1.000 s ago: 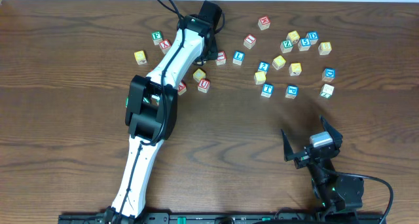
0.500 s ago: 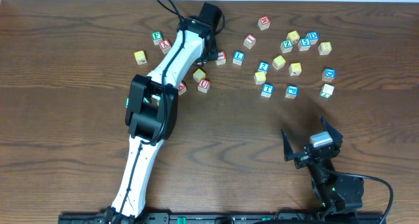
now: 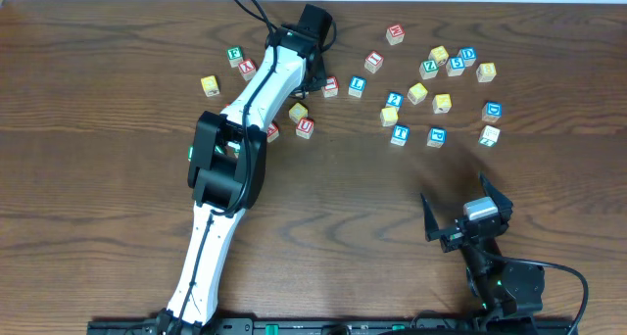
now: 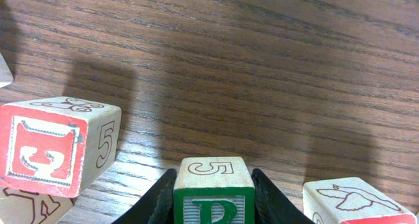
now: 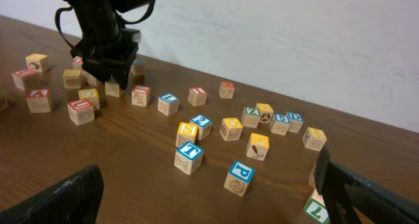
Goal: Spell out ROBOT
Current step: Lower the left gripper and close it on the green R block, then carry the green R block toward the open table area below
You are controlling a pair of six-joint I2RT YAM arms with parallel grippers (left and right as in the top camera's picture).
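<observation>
Pinching a green block (image 4: 213,188) snugly between the left gripper's (image 4: 213,178) fingers, low over the table (image 3: 98,178) at the far side, with a red block (image 4: 52,149) close by. Letter cropped, maybe R. Holding nothing in the right gripper (image 3: 462,208), spread wide near the front edge, well apart from the scatter.

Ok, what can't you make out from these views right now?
- Left wrist: the letter on the green block in the left claw is cut off by the bottom edge. It could be R, P or B.
- Overhead: that claw and block are hidden under the left arm.
- Overhead: letters on most other blocks are too small to read.
- Right wrist: the bottom-right block is cut off by the bottom edge.
</observation>
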